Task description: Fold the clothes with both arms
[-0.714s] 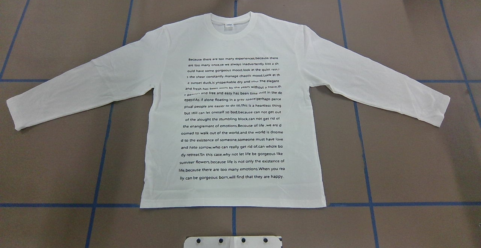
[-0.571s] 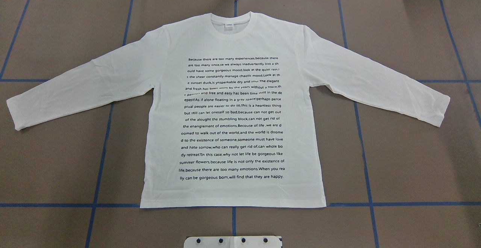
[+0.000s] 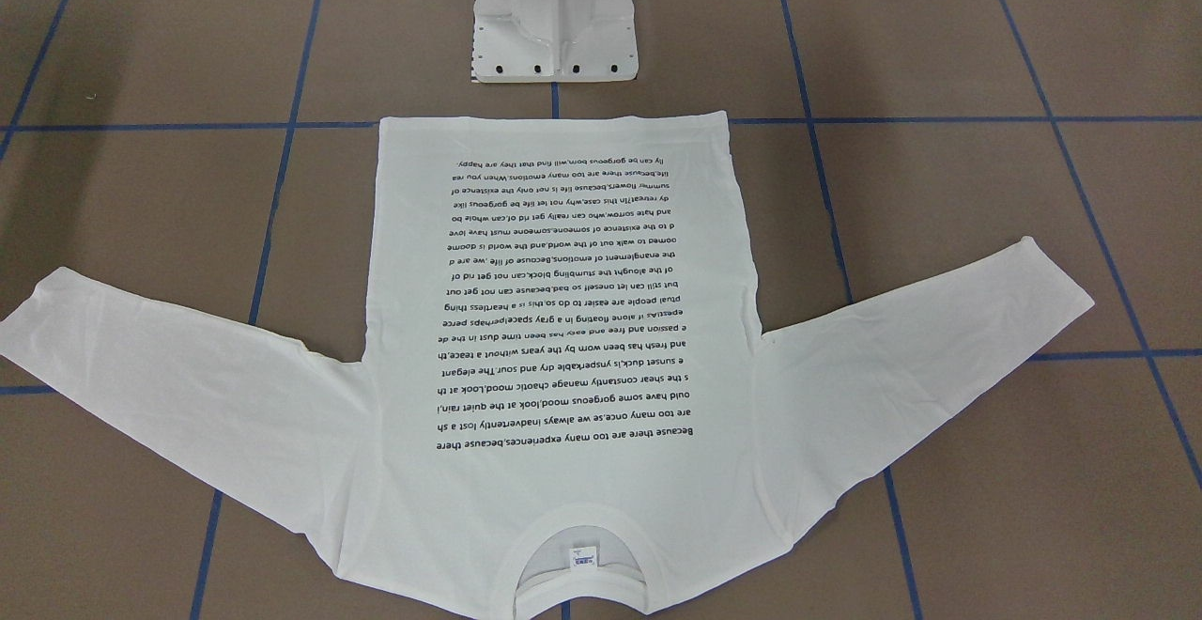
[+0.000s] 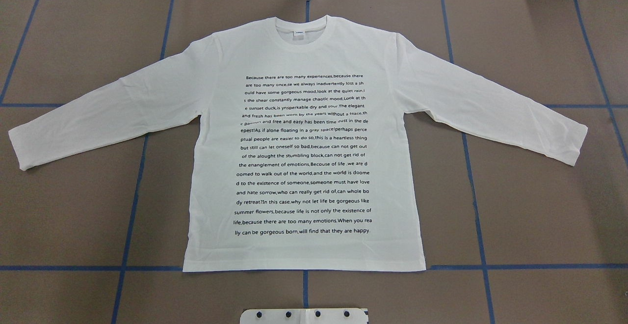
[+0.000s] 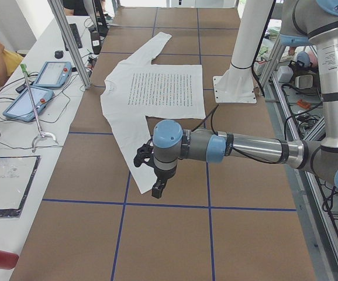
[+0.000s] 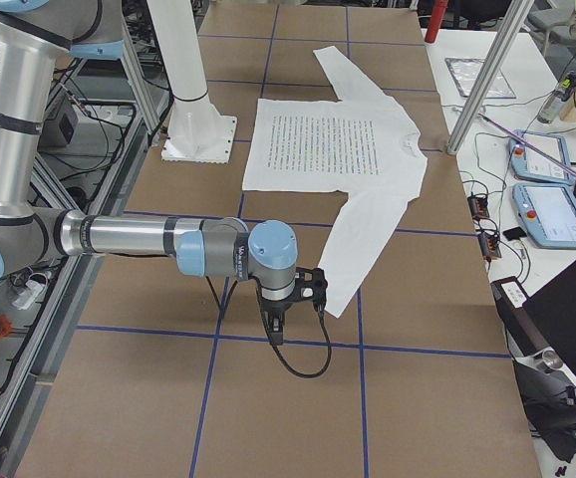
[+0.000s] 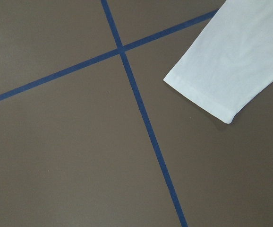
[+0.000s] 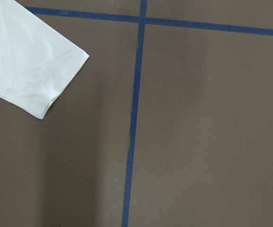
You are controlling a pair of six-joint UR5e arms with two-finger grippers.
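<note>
Shirt status: you have the white long-sleeved T-shirt [image 4: 304, 49] flat on the brown counter [image 4: 539, 216], text up, sleeves spread, hem toward the white pedestal [image 3: 554, 28]. Left arm [image 5: 251, 149] and right arm [image 6: 129, 237] each hang near a cuff. Jaws, both: apart.

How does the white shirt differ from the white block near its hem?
The shirt lies flat, soft cloth printed with black text; the block is hard, unprinted, and rises from the table. The shirt spreads far wider than the block. Both are white and sit on the table's middle tape line.
</note>
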